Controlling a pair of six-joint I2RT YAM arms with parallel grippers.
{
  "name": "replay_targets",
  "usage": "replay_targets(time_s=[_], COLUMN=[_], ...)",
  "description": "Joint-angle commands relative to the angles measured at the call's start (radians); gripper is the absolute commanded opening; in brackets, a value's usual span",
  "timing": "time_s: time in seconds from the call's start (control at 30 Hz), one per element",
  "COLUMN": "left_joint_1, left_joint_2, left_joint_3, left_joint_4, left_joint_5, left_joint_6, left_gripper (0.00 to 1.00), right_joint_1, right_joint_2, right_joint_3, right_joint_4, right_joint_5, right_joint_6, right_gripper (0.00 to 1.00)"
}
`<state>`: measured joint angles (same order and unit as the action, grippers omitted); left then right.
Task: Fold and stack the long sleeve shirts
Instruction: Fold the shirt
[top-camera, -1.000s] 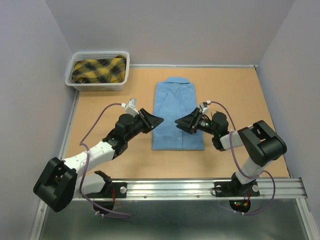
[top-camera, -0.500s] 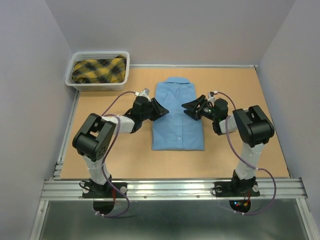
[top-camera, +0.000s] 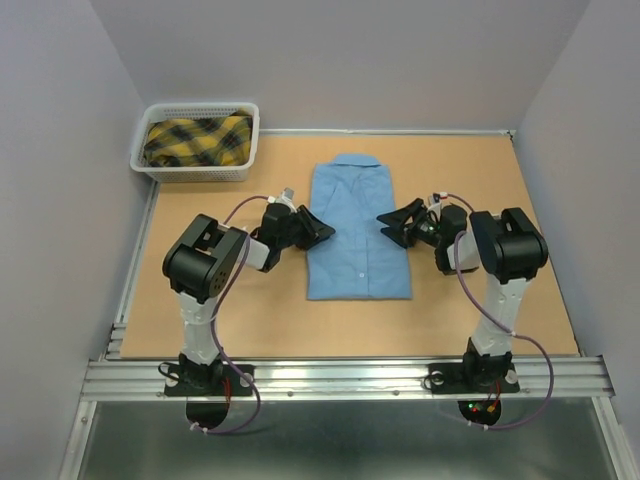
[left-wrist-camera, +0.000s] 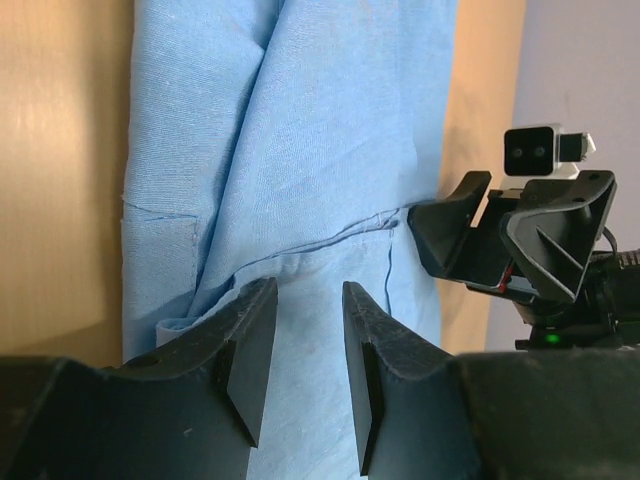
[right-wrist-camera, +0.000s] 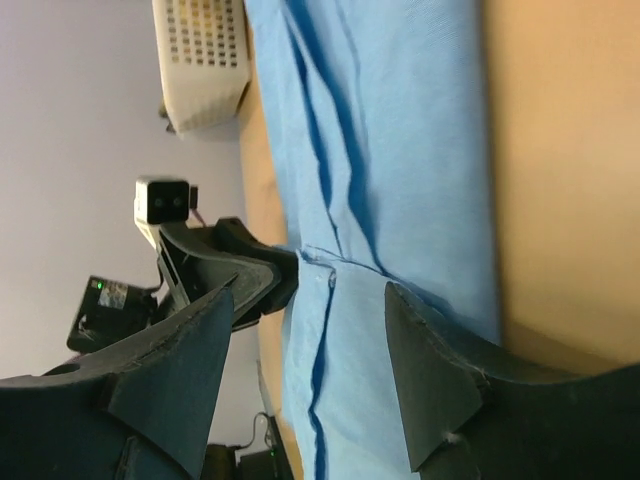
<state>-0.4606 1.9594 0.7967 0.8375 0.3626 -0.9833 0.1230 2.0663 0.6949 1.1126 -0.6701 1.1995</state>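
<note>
Both my left claw (top-camera: 323, 228) and right claw (top-camera: 390, 224) gape empty, flanking the shirt (top-camera: 355, 235); I'd pinch matching side edges evenly.

Readable markings: none in any view. Blue shirt (top-camera: 357, 240): plain cloth, no legible tag or print. White basket (top-camera: 196, 165): no label readable. Bench (top-camera: 250, 310): bare board, no numbers or signs legible.

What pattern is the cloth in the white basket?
The cloth in the basket is yellow-and-dark plaid, clearest in the top external view.
</note>
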Motion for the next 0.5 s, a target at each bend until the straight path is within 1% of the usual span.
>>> replay_targets(time_s=[0.0, 0.13, 0.23, 0.33, 0.37, 0.47], left_joint_1=[0.016, 0.011, -0.006, -0.059, -0.102, -0.162], left_joint_2=[-0.079, -0.250, -0.348, -0.414, -0.425, -0.424], left_joint_3=[-0.053, -0.077, -0.100, -0.128, -0.134, -0.151], left_joint_4=[-0.020, -0.092, -0.118, -0.140, -0.141, -0.141], left_joint_5=[0.012, -0.007, -0.014, -0.024, -0.030, -0.059], left_joint_6=[0.017, 0.035, 0.028, 0.023, 0.021, 0.021], left_gripper=[0.45, 0.47, 0.48, 0.48, 0.48, 0.48], right_joint_1=[-0.068, -0.071, -0.068, -0.051, -0.043, -0.010], right_joint_2=[-0.127, -0.235, -0.313, -0.377, -0.385, -0.402], right_joint_3=[-0.064, -0.075, -0.123, -0.181, -0.196, -0.253], right_joint_4=[-0.030, -0.056, -0.062, -0.068, -0.069, -0.069], right_joint_5=[-0.008, -0.049, -0.059, -0.068, -0.071, -0.071], right_joint_6=[-0.052, -0.014, -0.003, 0.005, 0.002, -0.011], right_gripper=[0.68, 0.68, 0.68, 0.68, 0.68, 0.68])
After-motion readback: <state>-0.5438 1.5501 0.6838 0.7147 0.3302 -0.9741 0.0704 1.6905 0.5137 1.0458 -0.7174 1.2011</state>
